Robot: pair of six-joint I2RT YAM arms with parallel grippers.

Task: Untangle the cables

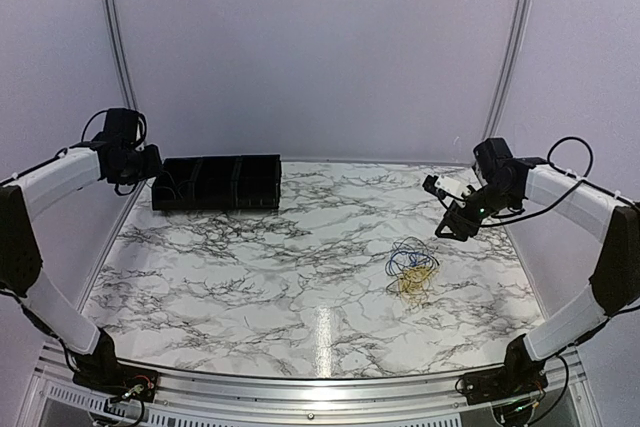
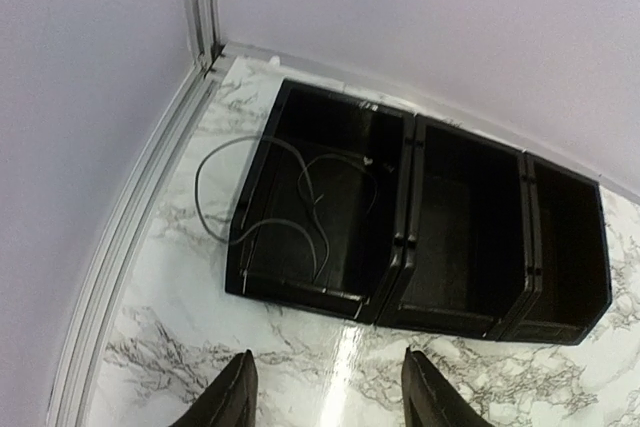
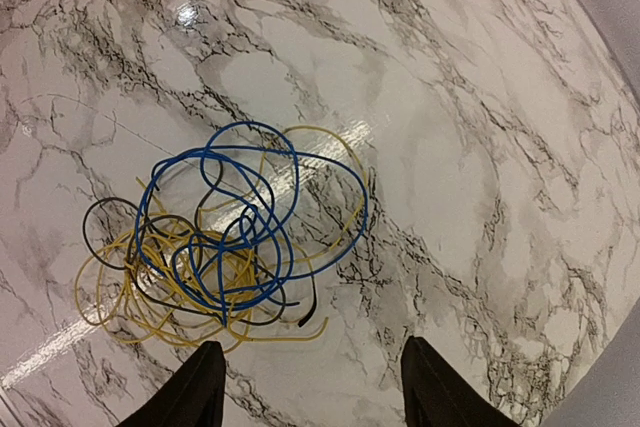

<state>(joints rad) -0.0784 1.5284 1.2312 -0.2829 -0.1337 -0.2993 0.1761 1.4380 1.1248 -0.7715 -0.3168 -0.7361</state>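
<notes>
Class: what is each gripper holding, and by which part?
Nothing. Left gripper stands open over the black bins; right gripper stands open over the tangled cables.

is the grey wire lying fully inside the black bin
No, part of the grey wire loops out over the black bin's left wall onto the table.

The top external camera sits high behind the arm bases and looks forward and down over the whole table (image 1: 250,277), from the bins (image 1: 217,183) at far left to the cables (image 1: 411,272) at right. The left wrist camera looks steeply down past the left gripper (image 2: 328,372) at those same bins from nearby. The right wrist camera looks down past the right gripper (image 3: 312,352) at the same cables, closer still.
</notes>
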